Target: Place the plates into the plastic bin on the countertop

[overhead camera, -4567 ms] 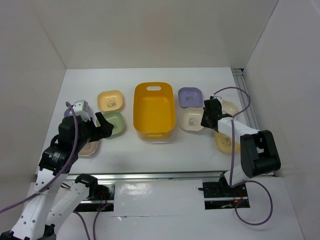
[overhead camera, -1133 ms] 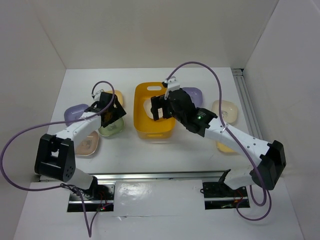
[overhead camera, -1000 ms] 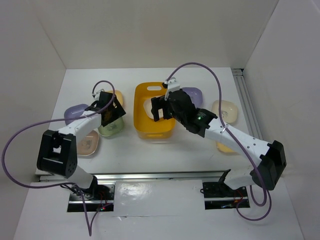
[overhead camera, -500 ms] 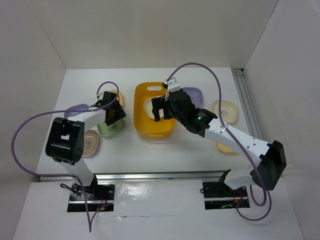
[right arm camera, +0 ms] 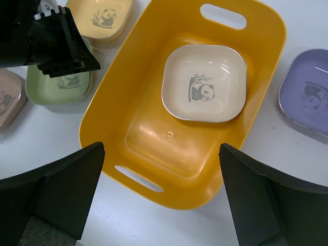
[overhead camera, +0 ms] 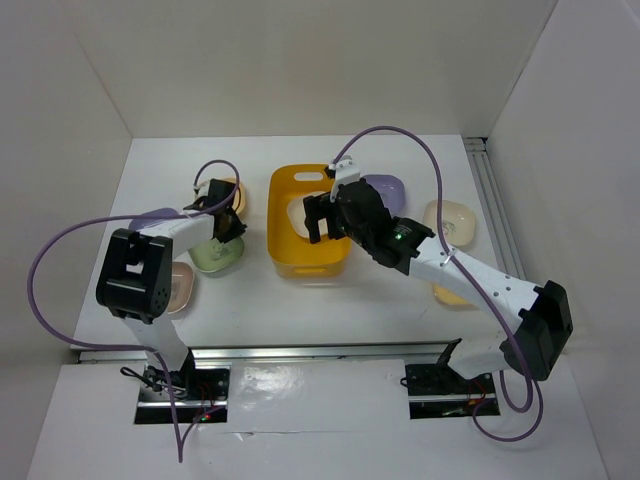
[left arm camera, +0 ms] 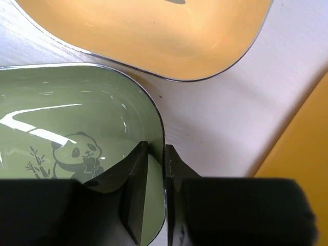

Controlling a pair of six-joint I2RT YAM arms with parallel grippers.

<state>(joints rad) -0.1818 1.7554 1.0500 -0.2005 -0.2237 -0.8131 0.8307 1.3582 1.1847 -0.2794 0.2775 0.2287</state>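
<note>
green plate on tabletop, left of bin, next to yellow plate. left fingers narrow, straddling its bin-side rim; can't tell if clamped. cream plate in bin; right fingers wide, empty, above bin.

1. A plain white back wall rises beyond the right gripper.
2. A white left wall and right wall flank it.
3. A metal rail lies at the right wall's foot.
</note>
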